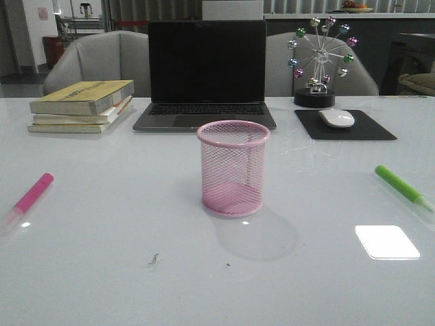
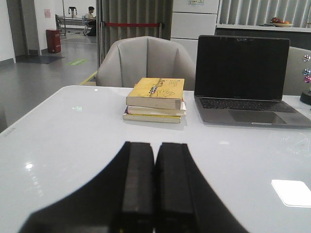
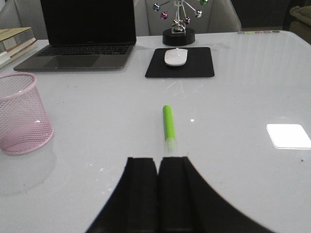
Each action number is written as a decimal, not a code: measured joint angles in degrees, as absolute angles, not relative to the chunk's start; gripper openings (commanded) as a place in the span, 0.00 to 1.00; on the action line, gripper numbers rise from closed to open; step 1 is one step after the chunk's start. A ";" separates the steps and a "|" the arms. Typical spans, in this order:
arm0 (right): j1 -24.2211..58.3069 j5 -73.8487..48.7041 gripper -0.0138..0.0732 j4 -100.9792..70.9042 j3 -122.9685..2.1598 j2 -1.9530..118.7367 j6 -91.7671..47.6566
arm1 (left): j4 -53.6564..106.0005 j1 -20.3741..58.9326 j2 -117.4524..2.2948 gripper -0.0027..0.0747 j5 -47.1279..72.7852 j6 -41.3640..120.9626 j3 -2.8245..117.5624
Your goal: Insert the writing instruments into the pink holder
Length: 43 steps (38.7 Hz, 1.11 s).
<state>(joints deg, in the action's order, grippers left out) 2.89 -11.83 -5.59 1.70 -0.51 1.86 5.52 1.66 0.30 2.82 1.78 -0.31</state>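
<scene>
Holder: I see the pink cup [image 1: 233, 168] upright mid-tabletop [image 1: 102, 272].
Markers: pink marker [image 1: 30, 197] far left, green marker [image 1: 402, 187] far right, both lying flat.
Left pincer [image 2: 154, 189]: closed, empty.
Right pincer [image 3: 158, 194]: closed, empty, held well above the table.

**Even overhead light, glossy glare, soft detail**

The scene is moderately bright under cool indoor light from above. The glossy white table [image 1: 102, 272] mirrors a ceiling lamp as a blown-out white rectangle [image 1: 387, 242] in all three views, plus small pinpoint glints. The pink holder [image 1: 233, 168] throws a soft, faint shadow toward the camera. All views look slightly grainy. In both wrist views the dark end effectors [image 2: 154, 187] are nearly featureless silhouettes.
</scene>
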 measured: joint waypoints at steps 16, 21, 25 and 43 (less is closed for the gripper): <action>2.89 -11.83 0.22 -5.59 1.70 -0.51 1.83 | 5.52 1.66 0.30 0.15 2.82 1.78 -0.31; 2.89 -11.83 0.22 -5.59 1.70 -0.51 1.83 | 5.52 1.66 0.30 0.15 2.82 1.78 -0.31; 2.89 -11.83 0.22 -5.59 1.70 -0.51 1.74 | 5.52 1.66 0.30 0.15 2.82 1.78 -0.31; 2.89 10.66 0.22 -5.62 1.73 -0.51 2.99 | 5.52 1.66 0.30 0.15 -17.25 1.13 0.73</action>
